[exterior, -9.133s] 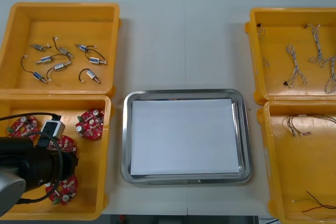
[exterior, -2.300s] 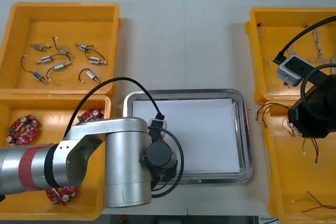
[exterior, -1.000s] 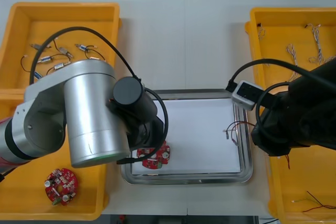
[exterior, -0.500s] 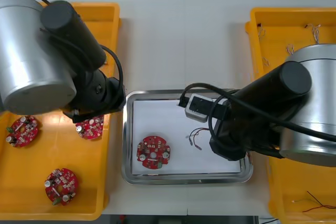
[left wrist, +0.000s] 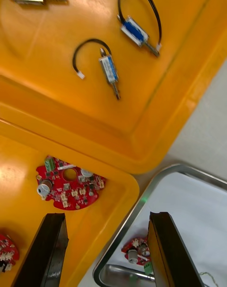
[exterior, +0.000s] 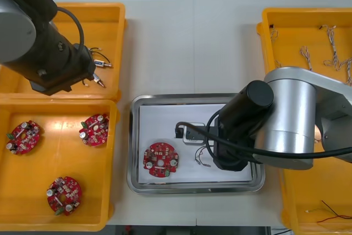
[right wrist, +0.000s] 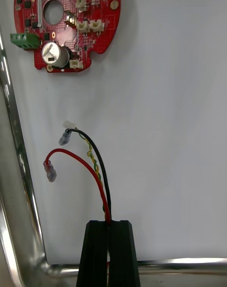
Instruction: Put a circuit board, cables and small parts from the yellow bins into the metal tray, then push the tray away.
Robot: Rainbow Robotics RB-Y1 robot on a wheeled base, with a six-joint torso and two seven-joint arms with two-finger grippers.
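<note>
A round red circuit board (exterior: pixel 160 159) lies on the white inside of the metal tray (exterior: pixel 192 98), near its front left. My right gripper (right wrist: pixel 109 228) is shut on a red and yellow cable (right wrist: pixel 81 160) that also carries a black wire. The cable's loose ends rest on the white sheet just short of the board (right wrist: pixel 66 22). My right arm (exterior: pixel 242 130) hangs over the tray's right half. My left gripper (left wrist: pixel 106 216) is open with nothing in it, above the edge between the two left bins. Small metal parts (left wrist: pixel 109 71) lie beyond its fingers.
The near left yellow bin (exterior: pixel 104 213) holds three more boards (exterior: pixel 64 195). The far left bin (exterior: pixel 110 9) holds small metal parts under my left arm (exterior: pixel 49 53). Twisted cables (exterior: pixel 333 42) lie in the far right bin, and a thin cable (exterior: pixel 330 213) in the near right one.
My left arm let go of the board in the tray and swung back left over the far left bin. My right arm carried the cable leftward and down onto the tray's sheet.
</note>
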